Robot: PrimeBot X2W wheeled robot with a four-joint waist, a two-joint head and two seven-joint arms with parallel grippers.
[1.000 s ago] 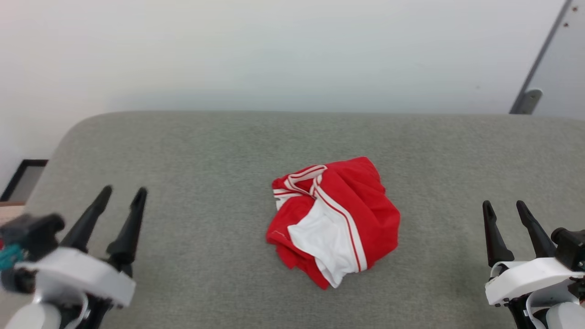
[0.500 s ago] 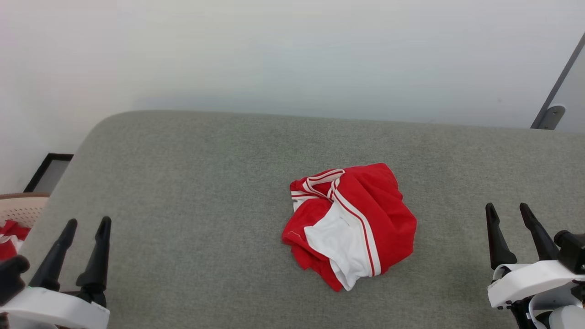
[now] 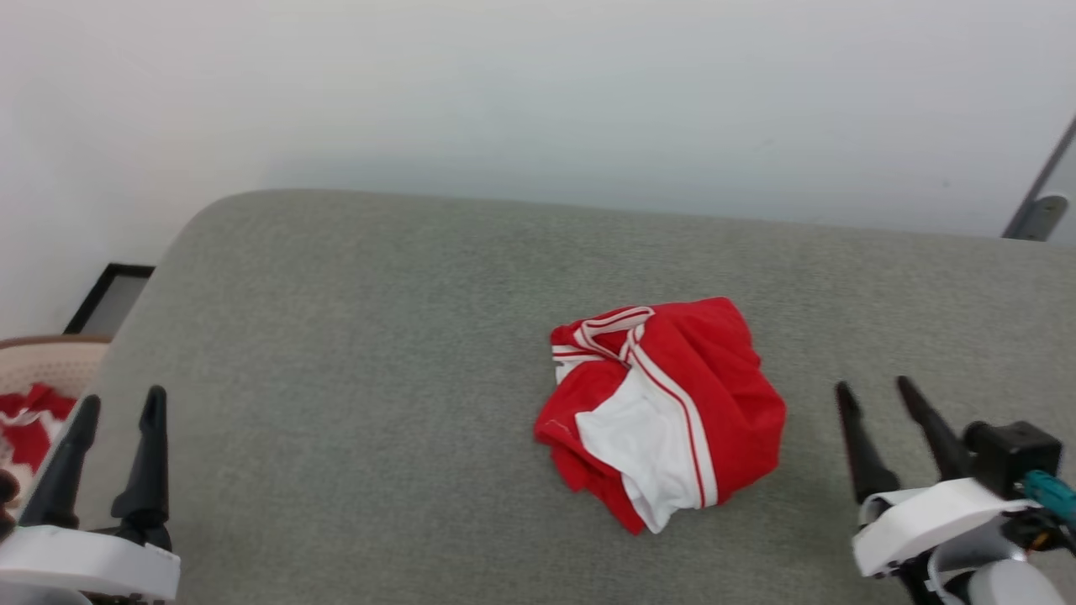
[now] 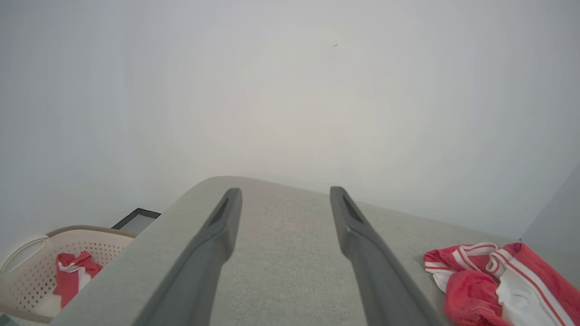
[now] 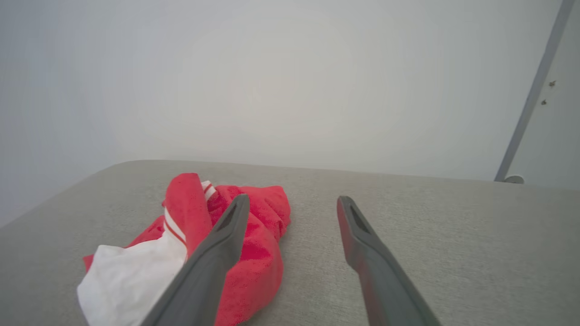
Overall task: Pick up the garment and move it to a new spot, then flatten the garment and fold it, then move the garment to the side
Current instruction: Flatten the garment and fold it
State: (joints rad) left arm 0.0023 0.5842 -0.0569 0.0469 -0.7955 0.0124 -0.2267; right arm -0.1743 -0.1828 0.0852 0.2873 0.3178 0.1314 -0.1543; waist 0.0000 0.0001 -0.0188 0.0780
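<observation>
The garment (image 3: 664,412) lies crumpled in a red and white heap on the grey padded surface (image 3: 378,336), a little right of its middle. Striped trim shows on top of the heap. My left gripper (image 3: 122,402) stands open at the lower left, far from the garment, with nothing between its fingers. My right gripper (image 3: 874,386) is open just right of the heap and apart from it. In the left wrist view the open left gripper (image 4: 285,190) points over bare padding, with the garment (image 4: 498,280) at the lower right. In the right wrist view the garment (image 5: 263,271) lies left of the open right gripper (image 5: 293,198).
A beige lattice basket (image 3: 50,370) stands off the pad's left edge with a smaller red-and-white cloth (image 3: 25,420) in it; the basket (image 4: 27,267) shows again in the left wrist view. A dark frame (image 3: 109,294) lies by the wall. A grey post (image 3: 1038,210) rises at far right.
The head camera has turned left, bringing the basket into view. My left gripper has moved toward the lower left corner. My right gripper has shifted left, closer to the garment. The garment has not moved.
</observation>
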